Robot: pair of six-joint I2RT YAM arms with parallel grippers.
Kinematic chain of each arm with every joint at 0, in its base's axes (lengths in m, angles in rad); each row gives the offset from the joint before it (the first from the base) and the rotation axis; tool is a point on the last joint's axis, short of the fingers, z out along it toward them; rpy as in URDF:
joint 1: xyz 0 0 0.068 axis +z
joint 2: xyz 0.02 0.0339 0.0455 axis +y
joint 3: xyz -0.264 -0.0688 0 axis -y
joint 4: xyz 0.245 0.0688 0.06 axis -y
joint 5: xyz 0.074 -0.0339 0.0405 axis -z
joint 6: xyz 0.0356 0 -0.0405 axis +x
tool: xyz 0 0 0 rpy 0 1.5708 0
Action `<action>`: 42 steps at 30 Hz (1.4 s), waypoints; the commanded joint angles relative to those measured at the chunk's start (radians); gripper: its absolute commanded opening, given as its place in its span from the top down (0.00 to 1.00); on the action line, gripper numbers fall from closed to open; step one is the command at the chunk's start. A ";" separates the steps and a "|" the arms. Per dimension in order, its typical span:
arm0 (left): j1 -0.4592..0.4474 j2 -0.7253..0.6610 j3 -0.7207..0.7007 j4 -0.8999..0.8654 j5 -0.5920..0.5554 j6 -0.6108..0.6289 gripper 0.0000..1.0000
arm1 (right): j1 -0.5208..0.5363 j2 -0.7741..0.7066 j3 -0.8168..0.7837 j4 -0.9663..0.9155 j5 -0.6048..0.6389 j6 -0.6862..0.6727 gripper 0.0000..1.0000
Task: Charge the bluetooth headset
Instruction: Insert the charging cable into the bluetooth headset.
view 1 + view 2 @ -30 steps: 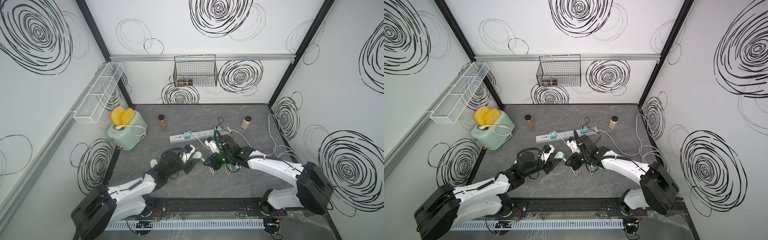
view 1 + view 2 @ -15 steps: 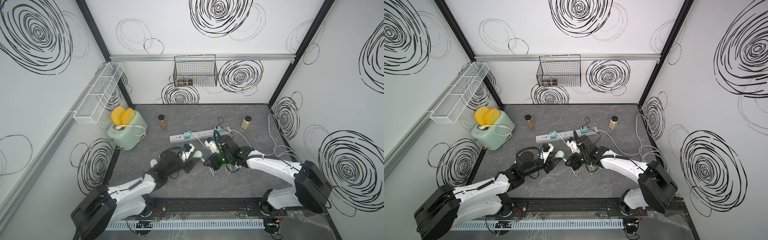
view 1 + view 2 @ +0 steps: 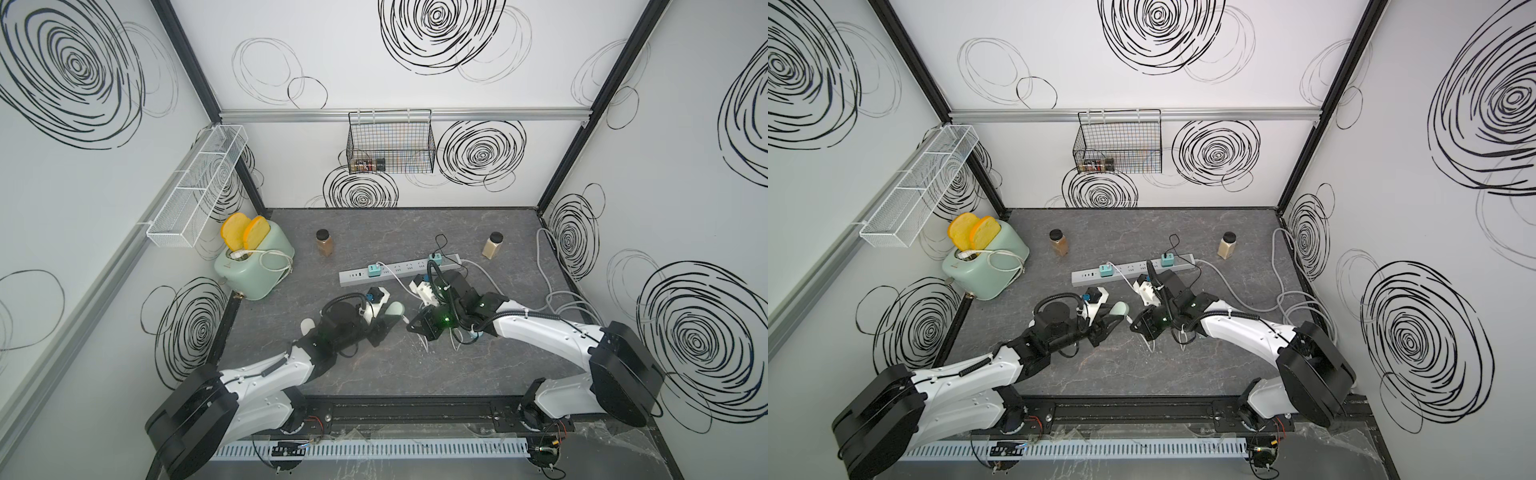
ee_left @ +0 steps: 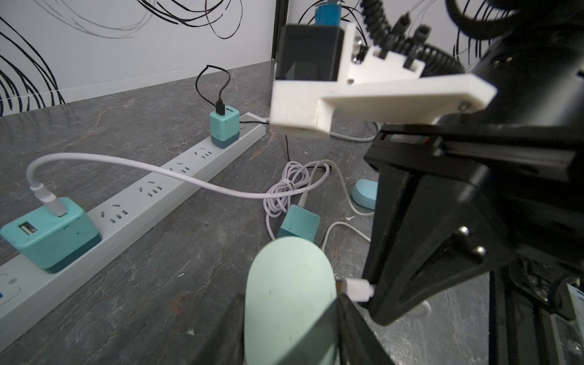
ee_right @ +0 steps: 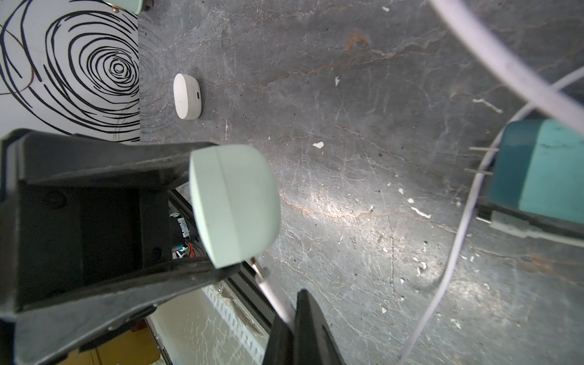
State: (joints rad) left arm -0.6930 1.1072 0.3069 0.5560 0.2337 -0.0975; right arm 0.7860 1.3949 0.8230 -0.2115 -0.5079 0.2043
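Being gripped by the left gripper (image 4: pixel 289 328), whose jaws are being kept narrow around it, the mint-green earbud case (image 4: pixel 290 294) is being held just above the desk (image 4: pixel 158 284), on the robot's side of the power strip (image 4: pixel 132 203). The white cable plug (image 4: pixel 355 289) is being pinched in the tightly closed jaws of the right gripper (image 4: pixel 376 297) and is being presented at the case's edge. Whether its metal tip is being seated in a port cannot be told. Compared with a second ago, almost nothing is being altered: both arms are being kept in place. Insertion is judged as still being lined up, and charging as not yet begun.
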 commanded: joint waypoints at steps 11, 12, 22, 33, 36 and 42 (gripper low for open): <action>0.004 -0.023 0.022 0.091 0.020 -0.022 0.71 | -0.005 0.026 0.019 0.018 -0.031 0.006 0.99; 0.005 -0.020 0.021 0.089 0.025 -0.020 0.71 | -0.005 0.023 0.021 0.020 -0.032 0.007 0.99; 0.003 0.007 0.020 0.085 0.011 -0.002 0.71 | -0.010 -0.009 0.013 0.013 -0.024 0.006 0.99; -0.020 0.036 0.037 0.087 0.007 0.025 0.71 | -0.019 0.005 0.008 0.014 -0.023 0.003 0.99; -0.020 0.032 0.040 0.088 0.010 0.021 0.71 | -0.021 0.016 0.009 0.018 -0.022 0.004 0.99; -0.007 0.006 0.040 0.088 0.038 -0.010 0.71 | -0.026 0.038 -0.001 0.020 -0.011 0.000 0.99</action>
State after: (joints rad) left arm -0.7013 1.1370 0.3187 0.5789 0.2314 -0.0940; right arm 0.7689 1.4178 0.8227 -0.2062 -0.5289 0.2058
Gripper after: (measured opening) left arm 0.441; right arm 0.076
